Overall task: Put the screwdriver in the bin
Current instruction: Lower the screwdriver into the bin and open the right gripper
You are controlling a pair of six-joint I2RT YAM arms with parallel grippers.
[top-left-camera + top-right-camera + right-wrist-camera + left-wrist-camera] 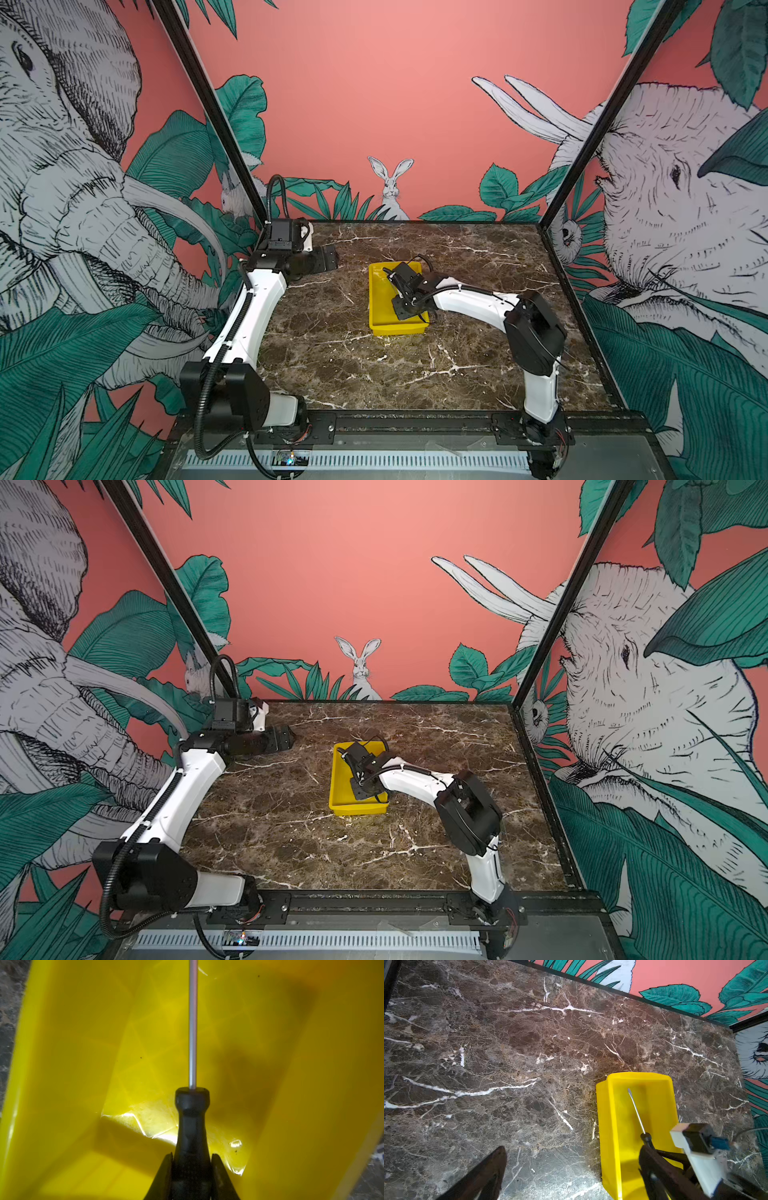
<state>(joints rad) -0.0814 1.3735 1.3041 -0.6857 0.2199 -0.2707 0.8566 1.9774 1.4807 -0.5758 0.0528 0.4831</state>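
The small screwdriver (192, 1101) with a black plastic handle and a thin grey metal shaft is inside the outline of the bright yellow rectangular plastic bin (62, 1064), over its glossy floor. The shaft runs along the length of the bin and, in the left wrist view, the flat tip of the screwdriver (636, 1111) points to the short end wall of the bin (612, 1126) and stops short of it. A dark shadow of the tool lies on the bin floor beside the shaft. Whether the tip touches the floor, I cannot tell.

The right gripper (192, 1155) holds the screwdriver. Its two black fingers are pressed on both sides of the handle, with no gap between them and the handle, and the shaft sticks straight out in front. In both top views this gripper and its wrist are over the bin (380, 299) and cover much of it, so the screwdriver itself is hidden there.

The left gripper (330, 259) is well apart from the bin (340, 783), to its left and a little beyond its far end. Its jaws are spread wide and hold nothing; in the left wrist view both black fingers show.

The brown marble-patterned tabletop (457, 332) lies all around the bin.
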